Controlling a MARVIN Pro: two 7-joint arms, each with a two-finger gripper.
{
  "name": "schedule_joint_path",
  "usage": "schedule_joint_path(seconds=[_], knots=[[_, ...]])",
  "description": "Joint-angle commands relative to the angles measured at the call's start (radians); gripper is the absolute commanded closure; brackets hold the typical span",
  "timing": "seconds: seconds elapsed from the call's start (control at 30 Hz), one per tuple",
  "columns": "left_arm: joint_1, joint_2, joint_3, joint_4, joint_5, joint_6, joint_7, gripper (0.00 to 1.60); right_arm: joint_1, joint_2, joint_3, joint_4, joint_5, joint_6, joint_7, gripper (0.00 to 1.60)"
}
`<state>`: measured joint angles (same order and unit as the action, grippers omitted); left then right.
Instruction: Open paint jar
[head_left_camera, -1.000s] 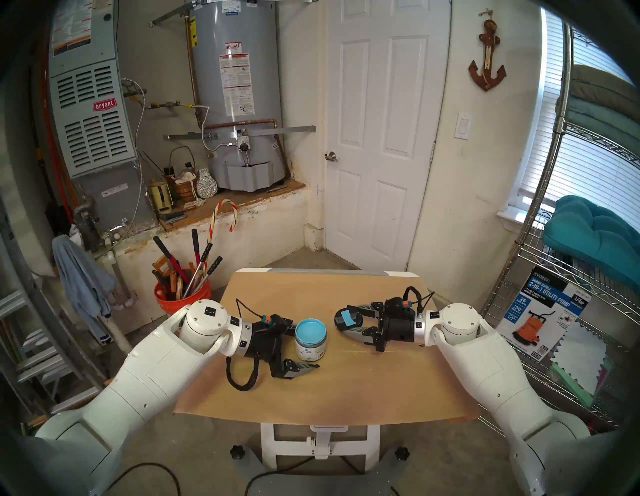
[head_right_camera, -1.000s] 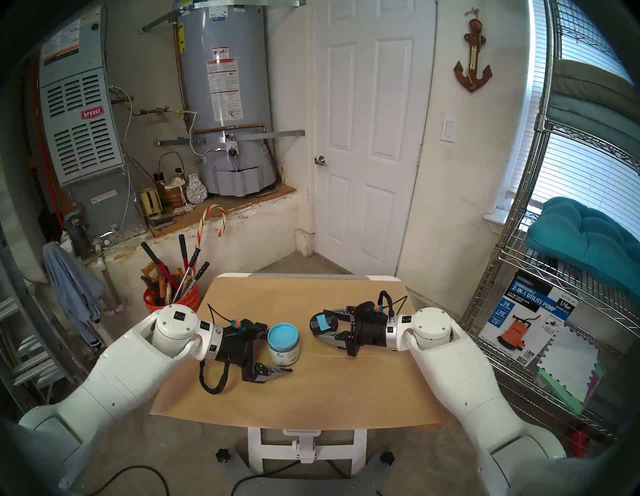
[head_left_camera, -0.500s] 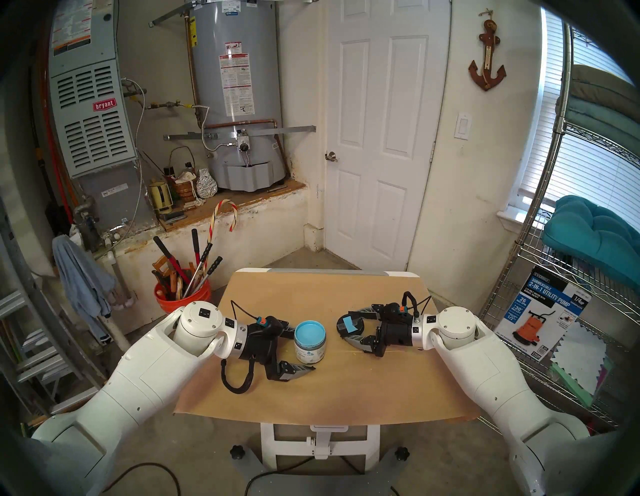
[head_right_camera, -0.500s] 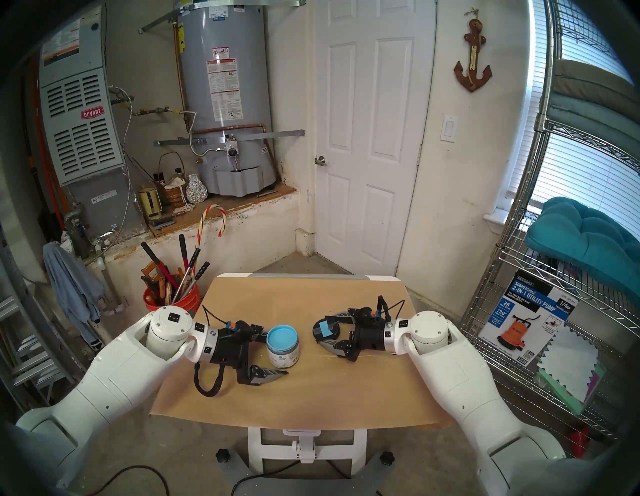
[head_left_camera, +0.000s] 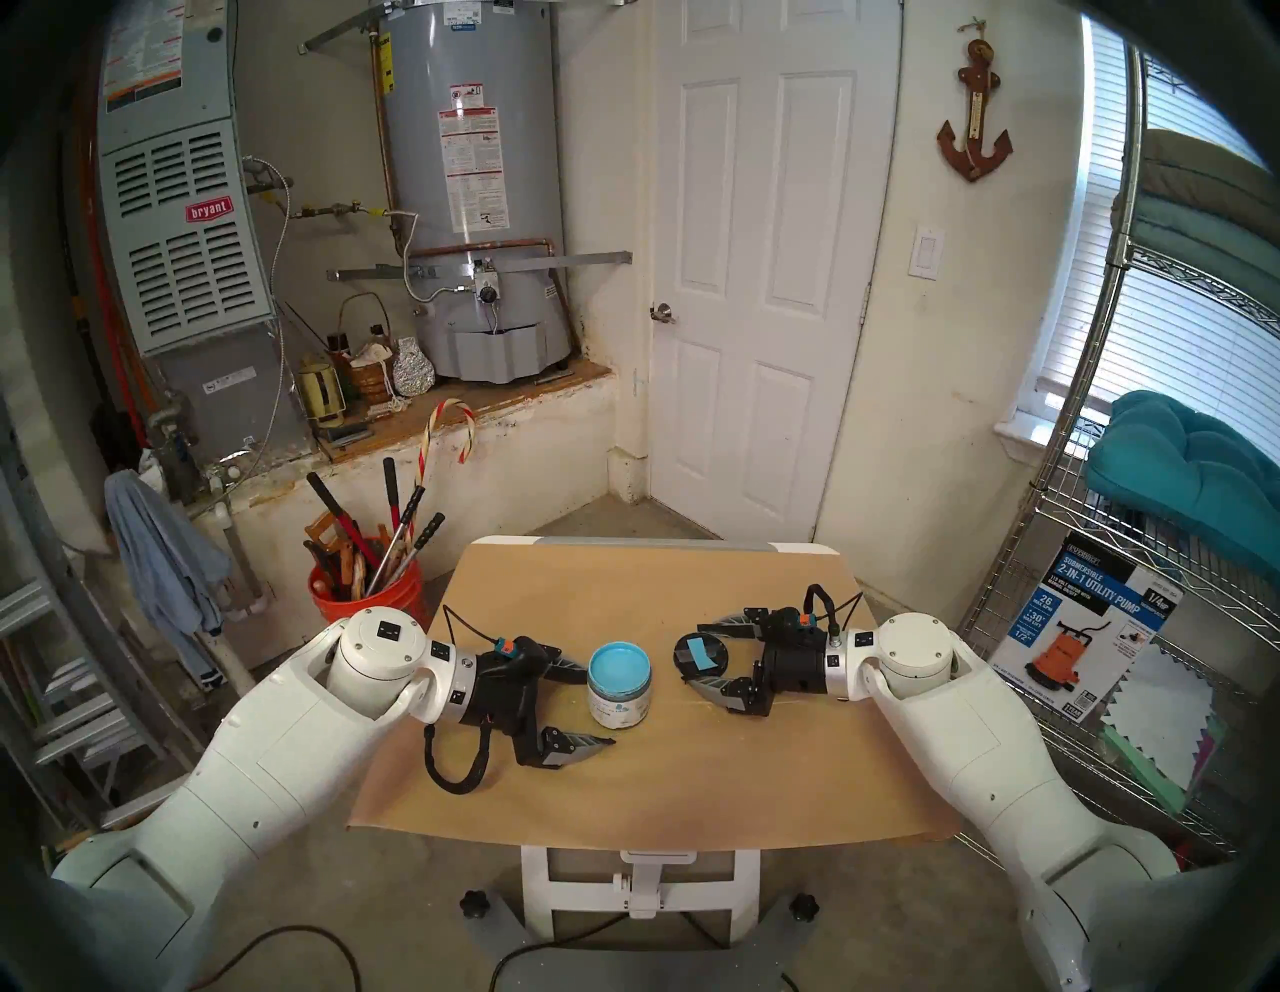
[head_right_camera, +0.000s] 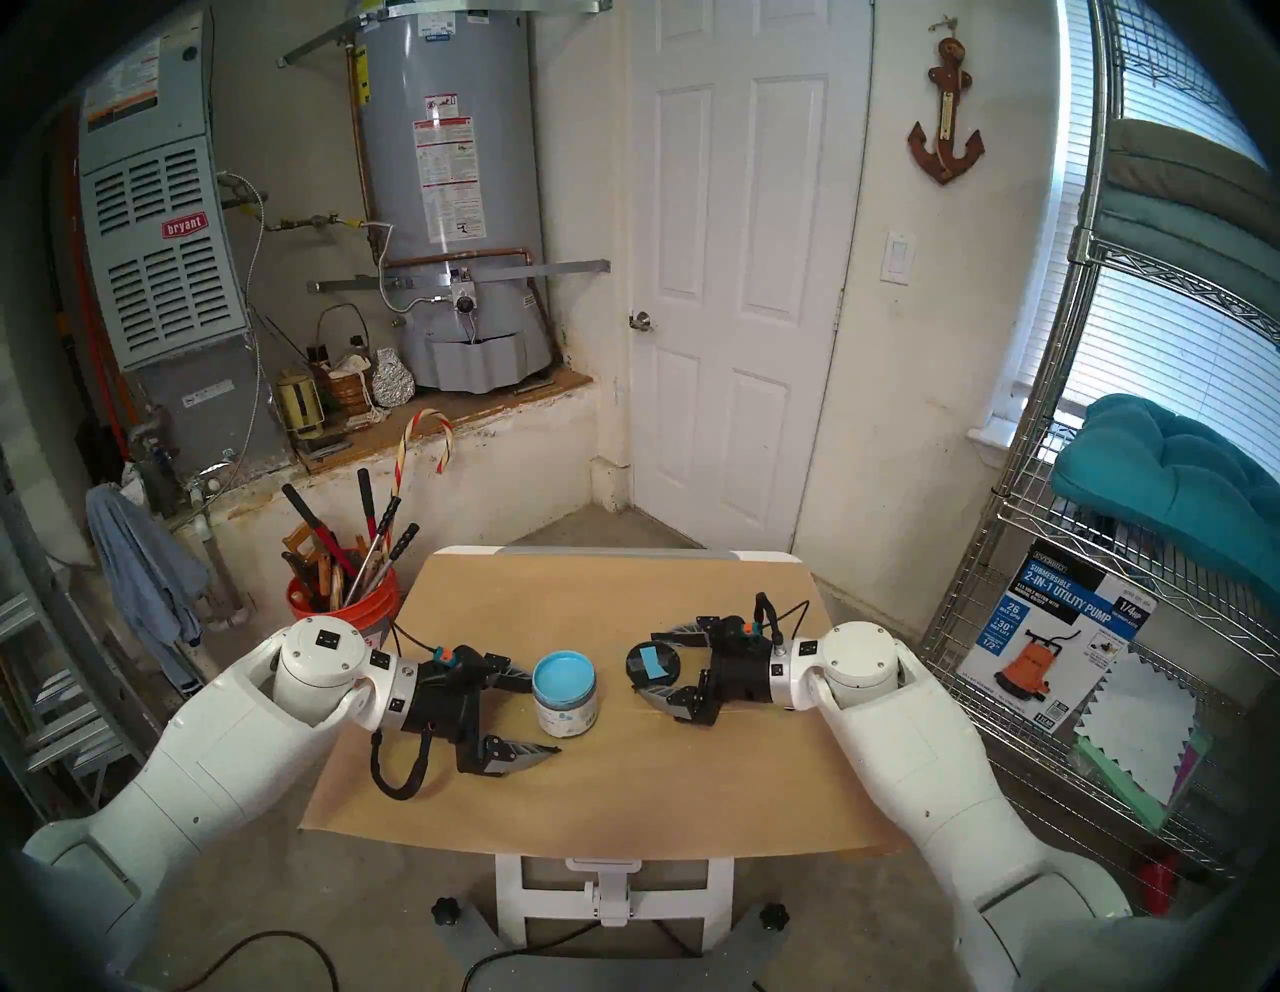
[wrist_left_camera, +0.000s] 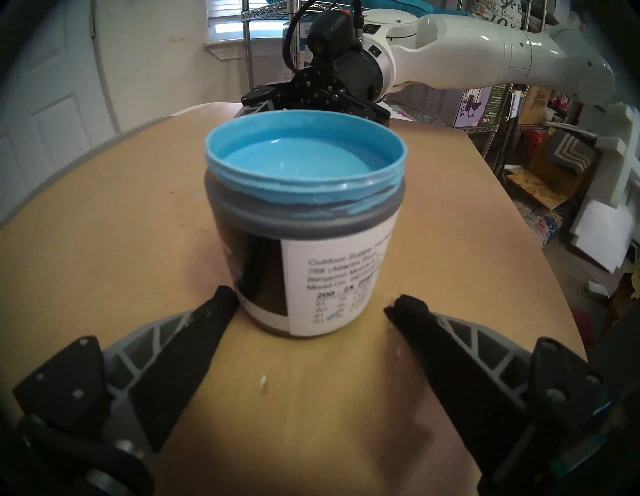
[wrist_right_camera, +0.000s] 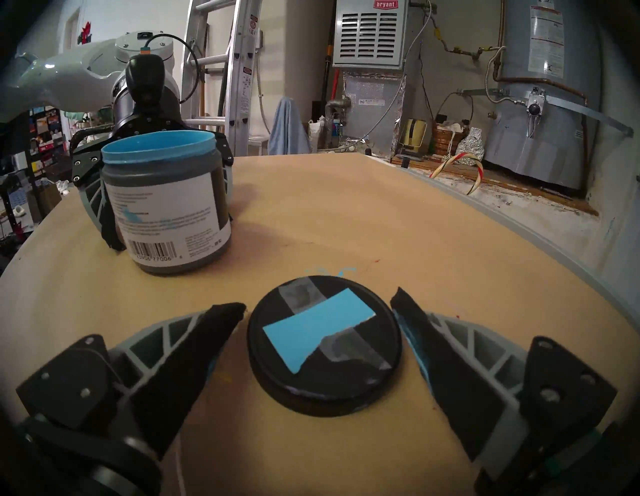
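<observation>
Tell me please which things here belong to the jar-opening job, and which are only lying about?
Job:
- small squat paint jar, open, light-blue paint inside
- black round lid with taped blue rectangle, flat on the table
- left gripper, right gripper, both open

Lying about:
- orange bucket of tools
- boxed utility pump

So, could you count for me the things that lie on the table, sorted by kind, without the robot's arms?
Paint jar, open, blue paint inside: 1
Black lid with a blue tape patch, lying flat on the table apart from the jar: 1
Total: 2
</observation>
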<state>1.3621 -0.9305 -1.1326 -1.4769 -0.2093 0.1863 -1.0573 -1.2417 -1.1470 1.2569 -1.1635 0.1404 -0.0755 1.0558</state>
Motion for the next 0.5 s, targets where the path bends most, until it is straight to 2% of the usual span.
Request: schedule_joint_path(seconds=[0.0,0.1,0.47], knots=[[0.018,0.04,-0.023,-0.005,-0.002,0.0,0.001,0.0,0.013,-0.012,0.016,-0.016,0.017,0.004,-0.009,0.0],[0.035,0.056,-0.044,-0.023,-0.014,0.001,0.006,0.0,0.015,-0.009,0.028,-0.019,0.035,0.006,0.016,0.0],[0.12,0.118,-0.119,-0.09,-0.045,0.001,0.023,0.0,-0.008,-0.013,0.058,-0.05,0.041,0.03,-0.003,0.0]])
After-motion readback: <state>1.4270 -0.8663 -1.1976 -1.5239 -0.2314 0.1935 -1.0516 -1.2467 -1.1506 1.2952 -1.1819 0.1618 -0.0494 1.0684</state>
